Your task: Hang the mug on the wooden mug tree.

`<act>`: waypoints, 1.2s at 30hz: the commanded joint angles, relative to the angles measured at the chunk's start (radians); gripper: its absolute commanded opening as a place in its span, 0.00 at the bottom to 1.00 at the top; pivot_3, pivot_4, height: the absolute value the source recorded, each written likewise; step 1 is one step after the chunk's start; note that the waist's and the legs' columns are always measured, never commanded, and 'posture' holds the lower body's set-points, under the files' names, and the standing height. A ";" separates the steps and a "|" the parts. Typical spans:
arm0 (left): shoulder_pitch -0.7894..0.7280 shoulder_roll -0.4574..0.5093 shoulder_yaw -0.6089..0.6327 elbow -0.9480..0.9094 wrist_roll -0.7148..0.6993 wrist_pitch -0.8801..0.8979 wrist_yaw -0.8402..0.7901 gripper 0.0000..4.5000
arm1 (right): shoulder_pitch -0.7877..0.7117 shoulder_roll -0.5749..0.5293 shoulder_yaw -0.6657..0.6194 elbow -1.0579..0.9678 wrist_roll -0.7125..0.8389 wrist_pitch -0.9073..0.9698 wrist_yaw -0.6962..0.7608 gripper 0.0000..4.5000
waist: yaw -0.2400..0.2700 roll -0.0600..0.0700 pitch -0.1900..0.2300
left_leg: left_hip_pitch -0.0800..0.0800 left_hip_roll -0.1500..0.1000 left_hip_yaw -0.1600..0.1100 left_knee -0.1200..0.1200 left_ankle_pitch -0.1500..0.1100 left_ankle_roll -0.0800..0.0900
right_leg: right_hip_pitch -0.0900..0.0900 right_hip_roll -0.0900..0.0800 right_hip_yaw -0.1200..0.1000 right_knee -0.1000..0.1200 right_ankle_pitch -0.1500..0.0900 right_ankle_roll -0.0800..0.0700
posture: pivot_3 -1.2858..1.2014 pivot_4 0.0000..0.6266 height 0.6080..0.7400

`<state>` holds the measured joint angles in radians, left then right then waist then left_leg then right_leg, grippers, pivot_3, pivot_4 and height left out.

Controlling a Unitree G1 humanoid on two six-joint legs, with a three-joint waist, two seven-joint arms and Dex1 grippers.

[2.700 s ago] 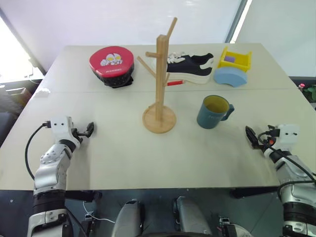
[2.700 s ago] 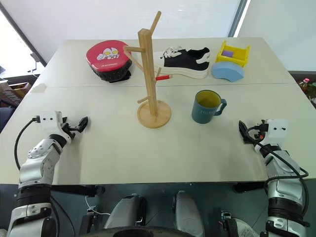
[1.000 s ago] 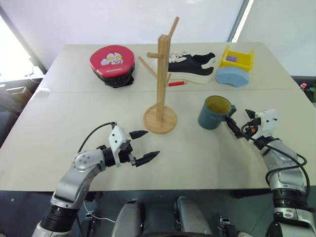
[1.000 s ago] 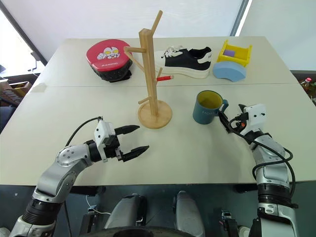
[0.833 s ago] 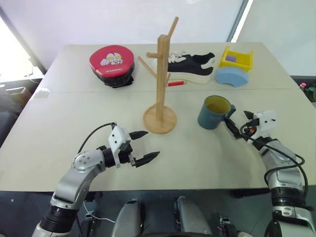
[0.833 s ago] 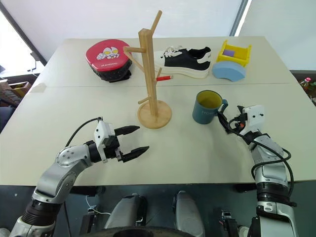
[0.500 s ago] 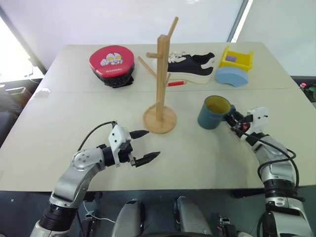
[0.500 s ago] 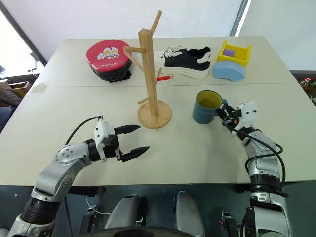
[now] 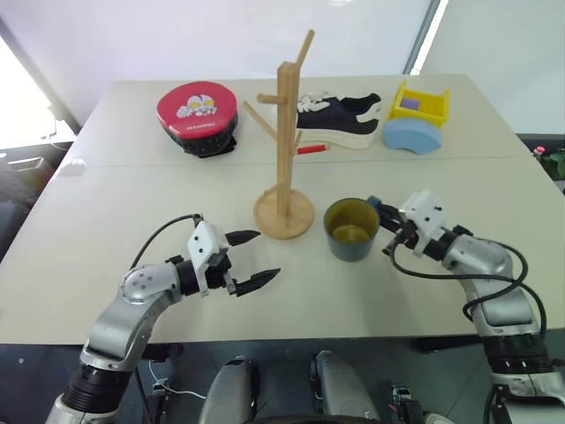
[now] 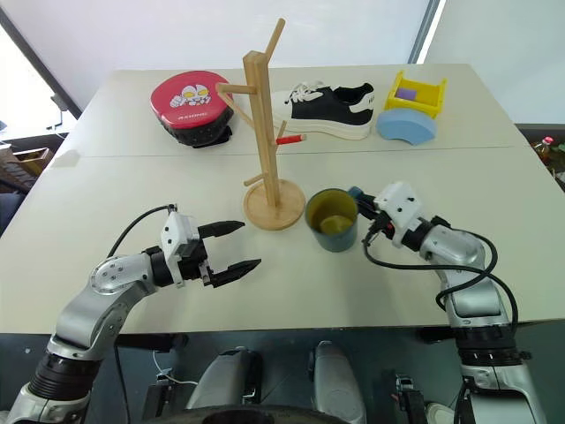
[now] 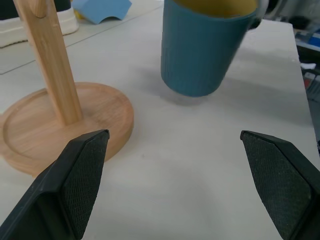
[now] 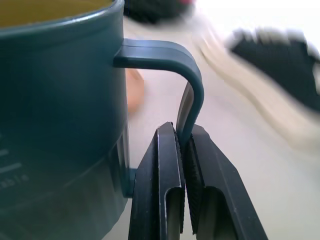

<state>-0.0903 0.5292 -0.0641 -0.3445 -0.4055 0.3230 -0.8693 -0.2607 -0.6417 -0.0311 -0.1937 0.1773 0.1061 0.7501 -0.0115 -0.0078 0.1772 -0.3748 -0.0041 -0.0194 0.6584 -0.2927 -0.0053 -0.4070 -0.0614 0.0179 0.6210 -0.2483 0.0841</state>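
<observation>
In the left eye view, the dusty teal-blue ceramic mug with the yellow-green inside (image 9: 351,229) is being held just off the pale desk (image 9: 115,190), near the middle of it and closer to the front edge than the back. The right gripper (image 9: 388,231) is pinching the mug's loop handle from the right-hand side. The tall light-wood mug tree with angled pegs on a round disc base (image 9: 284,150) is standing immediately left of the mug, its post upright and its upper pegs well above the rim. So the coming move is looking like a lift up and leftward until the handle loop meets a peg. The right arm is the nearer one and is already carrying the load.

The left gripper (image 9: 247,260) is hovering low toward the front edge with its fingers spread, holding nothing.

In the left wrist view, the two spread black fingers are framing the mug and the tree's disc base, mug and base apart.

In the right wrist view, the fingers are pressing together on the thin vertical part of the handle, the mug body beside them.
</observation>
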 commanded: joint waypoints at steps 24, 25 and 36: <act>-0.137 0.091 0.211 -0.091 -0.232 0.137 0.038 1.00 | -0.430 -0.055 0.110 0.002 -0.117 0.101 0.056 0.01 | -0.001 -0.001 0.001 | -0.003 0.000 -0.001 0.003 0.000 0.000 | 0.000 -0.001 -0.001 -0.001 0.000 0.000 | 0.52 0.24 0.96; -0.136 0.089 0.212 -0.091 -0.233 0.137 0.041 1.00 | -0.435 -0.054 0.113 0.004 -0.119 0.101 0.060 0.01 | -0.001 -0.001 0.001 | -0.003 -0.001 -0.001 0.003 0.000 0.000 | 0.000 -0.001 -0.001 -0.001 0.000 0.000 | 0.52 0.24 0.96; -0.107 0.075 0.252 -0.089 -0.255 0.129 0.080 1.00 | -0.524 -0.027 0.188 0.104 -0.189 0.086 0.075 0.01 | -0.001 -0.001 0.001 | -0.003 -0.001 -0.001 0.003 0.000 0.000 | 0.000 -0.001 -0.001 -0.001 0.000 0.000 | 0.52 0.24 0.96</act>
<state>-0.1989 0.6028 0.1521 -0.4041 -0.6440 0.4677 -0.7973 -0.7535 -0.6730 0.1671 -0.0794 -0.0022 0.2104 0.8318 -0.0129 -0.0092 0.1779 -0.3773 -0.0046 -0.0199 0.6610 -0.2929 -0.0051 -0.4076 -0.0629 0.0170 0.6205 -0.2483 0.0838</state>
